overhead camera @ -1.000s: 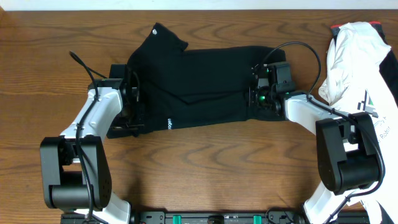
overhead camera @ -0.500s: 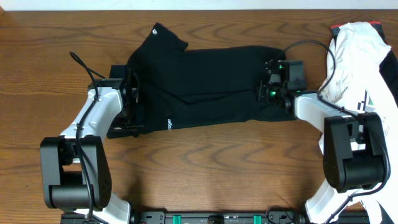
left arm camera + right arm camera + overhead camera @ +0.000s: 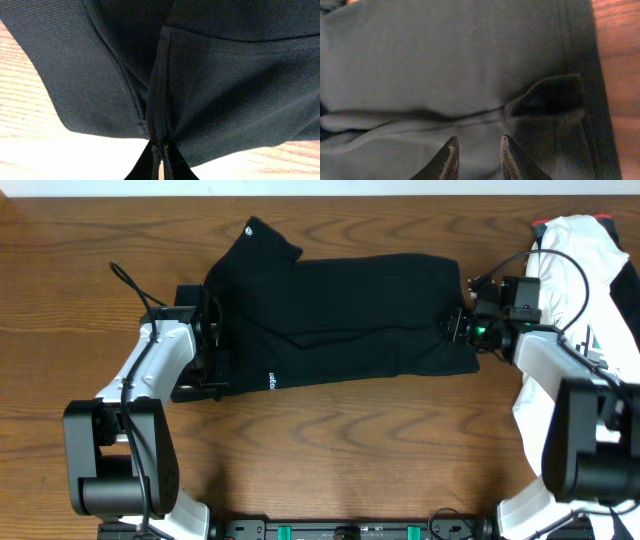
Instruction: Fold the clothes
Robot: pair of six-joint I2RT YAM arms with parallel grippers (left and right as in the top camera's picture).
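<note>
Entry 1. My left end effector (image 3: 212, 352): at the left edge of the black T-shirt (image 3: 340, 310), low on that side. It was pinched shut on the T-shirt. In my left wrist view the fingertips (image 3: 145, 170) met on a gathered seam of the black mesh-like fabric, which fanned up and away from the grip.

Entry 2. Black T-shirt: spread lengthwise across the middle of the wooden worktop (image 3: 330, 450), mostly flat. One part stuck up at its upper left corner, and a long crease ran through its middle. Small white lettering (image 3: 270, 378) sat near its lower left hem, just right of my left end effector.

Entry 3. My right end effector (image 3: 462, 325): at the T-shirt's right edge, over the fabric. It stood narrowly parted and held nothing. In my right wrist view the two fingertips (image 3: 451, 155) had a clear gap between them. The black cloth lay beneath them, with a small raised pucker just beyond.

Entry 4. White garment (image 3: 580, 270): well right of the T-shirt, apart from it, bunched at the worktop's right end. A green-and-black logo showed on it, and my right arm lay partly across it.
</note>
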